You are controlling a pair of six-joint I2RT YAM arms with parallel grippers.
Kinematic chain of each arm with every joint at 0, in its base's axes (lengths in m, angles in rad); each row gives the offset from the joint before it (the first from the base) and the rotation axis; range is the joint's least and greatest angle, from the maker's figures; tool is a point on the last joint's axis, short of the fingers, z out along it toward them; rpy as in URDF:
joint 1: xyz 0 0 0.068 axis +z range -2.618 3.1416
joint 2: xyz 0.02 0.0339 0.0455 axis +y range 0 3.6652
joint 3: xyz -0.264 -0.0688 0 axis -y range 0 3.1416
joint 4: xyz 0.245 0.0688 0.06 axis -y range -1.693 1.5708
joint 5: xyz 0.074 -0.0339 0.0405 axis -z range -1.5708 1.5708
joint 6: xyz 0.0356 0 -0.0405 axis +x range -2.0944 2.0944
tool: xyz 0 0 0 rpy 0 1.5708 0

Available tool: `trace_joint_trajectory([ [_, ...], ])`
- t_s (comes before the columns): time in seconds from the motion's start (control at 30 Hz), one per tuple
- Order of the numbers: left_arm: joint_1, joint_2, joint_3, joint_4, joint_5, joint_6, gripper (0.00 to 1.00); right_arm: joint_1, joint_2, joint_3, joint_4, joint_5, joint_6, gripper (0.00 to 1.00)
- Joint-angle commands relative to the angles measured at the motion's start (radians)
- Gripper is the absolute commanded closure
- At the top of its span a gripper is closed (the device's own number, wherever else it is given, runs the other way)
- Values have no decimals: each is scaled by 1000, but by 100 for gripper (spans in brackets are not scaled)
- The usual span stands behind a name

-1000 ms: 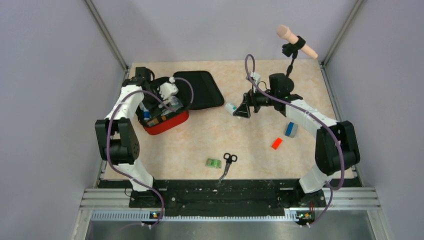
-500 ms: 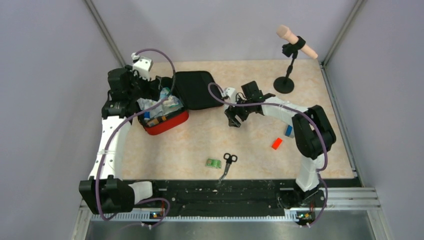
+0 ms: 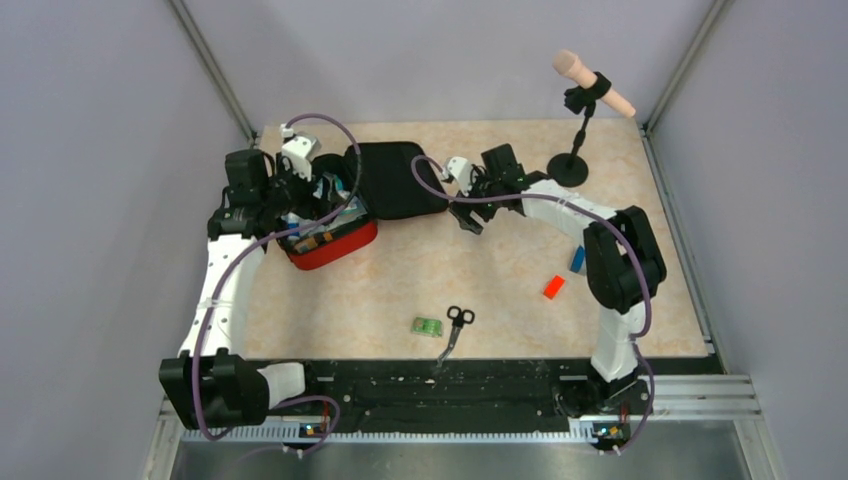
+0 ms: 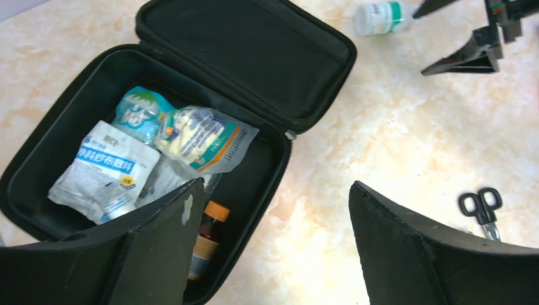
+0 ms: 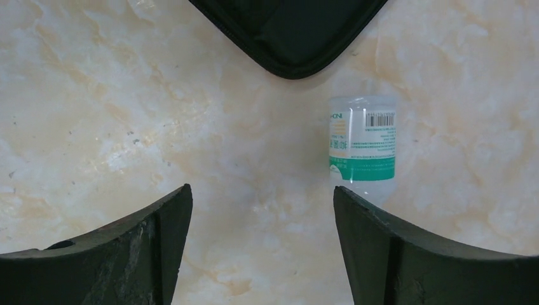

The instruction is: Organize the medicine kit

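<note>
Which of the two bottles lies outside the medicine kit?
The clear bottle with the green-banded label, lying on the table; the orange-capped brown bottle sits inside the medicine kit.

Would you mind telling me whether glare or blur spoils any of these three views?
Top external: evenly lit and sharp. Left wrist: bright glare on the table beside the medicine kit, contents legible. Right wrist: sharp, the bottle label readable.

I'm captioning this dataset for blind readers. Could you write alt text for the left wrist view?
The medicine kit lies open on the table, holding white packets and a brown bottle. The left gripper hangs open in the foreground; a clear bottle and scissors lie outside the kit.
</note>
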State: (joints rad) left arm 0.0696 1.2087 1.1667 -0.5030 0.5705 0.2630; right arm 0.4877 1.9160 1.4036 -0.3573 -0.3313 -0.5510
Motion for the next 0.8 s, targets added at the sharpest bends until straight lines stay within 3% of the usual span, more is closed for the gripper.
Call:
trace_joint_trajectory([
  [0.0, -1, -31, 19, -18, 106, -16, 13, -16, 42, 98, 21, 17, -142, 17],
  [0.13, -1, -40, 6, -12, 145, -30, 15, -53, 271, 333, -89, 64, -169, 17],
  [0.27, -1, -72, -18, -8, 139, -18, 15, -116, 506, 665, -303, -40, -109, 24],
  [0.33, -1, -79, -19, -17, 131, -6, 15, -130, 551, 755, -359, -77, -81, 26],
  [0.6, -1, -64, -34, 3, 164, -32, 16, -133, 476, 611, -363, -77, -66, 27],
  [0.77, -2, -58, -61, 40, 189, -54, 18, -132, 395, 454, -328, -82, -52, 44],
])
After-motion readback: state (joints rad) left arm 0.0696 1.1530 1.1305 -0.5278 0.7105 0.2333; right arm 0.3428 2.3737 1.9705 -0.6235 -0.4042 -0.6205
